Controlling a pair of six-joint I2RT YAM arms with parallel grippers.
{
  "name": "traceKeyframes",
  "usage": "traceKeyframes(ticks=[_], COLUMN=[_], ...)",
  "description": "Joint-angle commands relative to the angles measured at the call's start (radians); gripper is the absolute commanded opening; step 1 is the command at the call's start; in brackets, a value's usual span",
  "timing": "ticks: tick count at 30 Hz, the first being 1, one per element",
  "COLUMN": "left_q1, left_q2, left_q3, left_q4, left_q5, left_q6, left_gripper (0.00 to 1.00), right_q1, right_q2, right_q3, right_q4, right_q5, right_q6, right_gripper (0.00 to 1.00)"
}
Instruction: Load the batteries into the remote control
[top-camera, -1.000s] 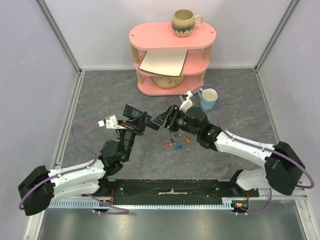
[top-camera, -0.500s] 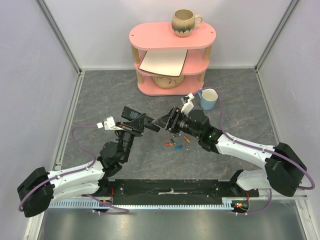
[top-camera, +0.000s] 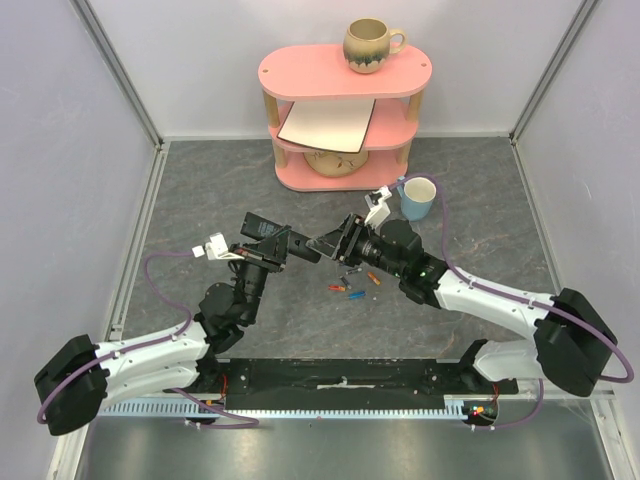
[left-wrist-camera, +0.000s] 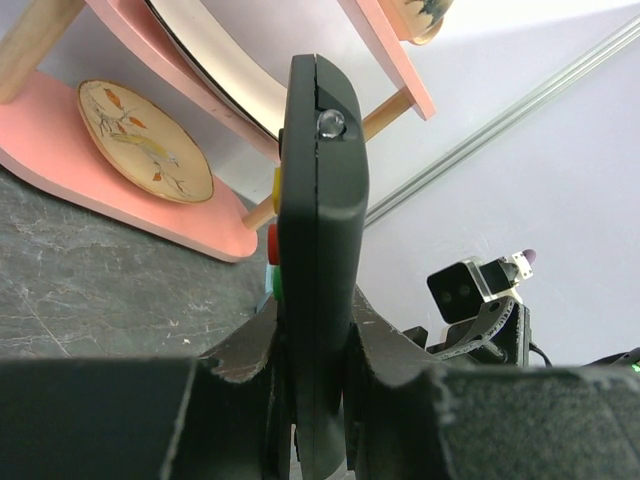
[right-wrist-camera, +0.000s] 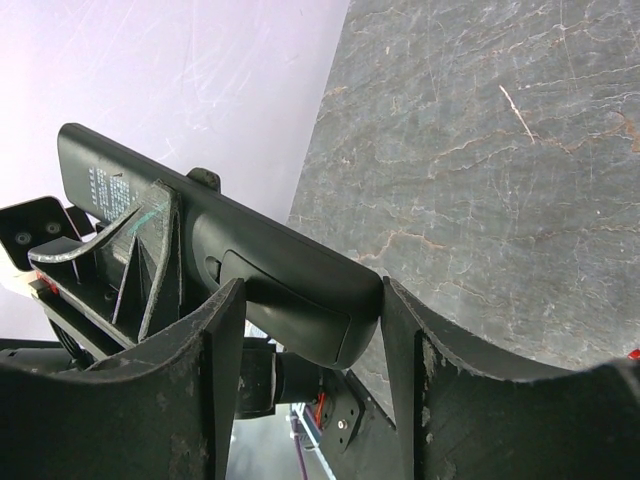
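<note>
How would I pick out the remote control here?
In front of the pink shelf, above the grey table, the two arms meet. The remote control is the slim black bar clamped in the left gripper, its far end between the fingers of the right gripper. Unlike the black grippers, it has coloured buttons along one face and a clear bulb at its tip.

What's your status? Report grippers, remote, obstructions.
Left gripper shut on remote control, held off table. Right gripper closed on its free end. Batteries loose on table. Nothing blocking.
</note>
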Motion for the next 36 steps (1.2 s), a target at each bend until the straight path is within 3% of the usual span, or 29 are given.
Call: traceKeyframes(ticks=[1, 5, 8, 10, 12, 14, 25, 36], left_q1=[-0.009, -0.008, -0.009, -0.008, -0.006, -0.008, 0.009, 0.019], left_q2=[0.000, -0.002, -0.002, -0.002, -0.003, -0.002, 0.000, -0.020], left_q3=[0.011, 0.017, 0.011, 0.009, 0.006, 0.003, 0.000, -0.005], left_q4=[-0.001, -0.024, -0.024, -0.020, -0.016, -0.012, -0.013, -0.038], left_q5=[0.040, 0.057, 0.056, 0.056, 0.056, 0.054, 0.062, 0.066], left_q6=[-0.042, -0.022, -0.022, -0.025, -0.032, -0.036, -0.130, -0.162], left_gripper=[0.02, 0.02, 0.02, 0.02, 0.02, 0.02, 0.02, 0.02], right_q1=[0.030, 0.030, 0.030, 0.030, 0.030, 0.031, 0.030, 0.027], right_q2=[-0.034, -0.037, -0.039, -0.042, -0.047, -0.050, -0.090, -0.119], right_q3=[0.021, 0.036, 0.038, 0.041, 0.042, 0.042, -0.019, -0.040], right_q4=[0.012, -0.027, -0.028, -0.033, -0.035, -0.036, 0.153, 0.222], right_q5=[-0.091, -0.087, -0.086, -0.080, -0.077, -0.075, -0.114, -0.150], right_q6=[-0.009, -0.020, -0.023, -0.031, -0.035, -0.042, -0.031, -0.034], right_gripper=[0.01, 0.20, 0.24, 0.22, 0.05, 0.00, 0.00, 0.00])
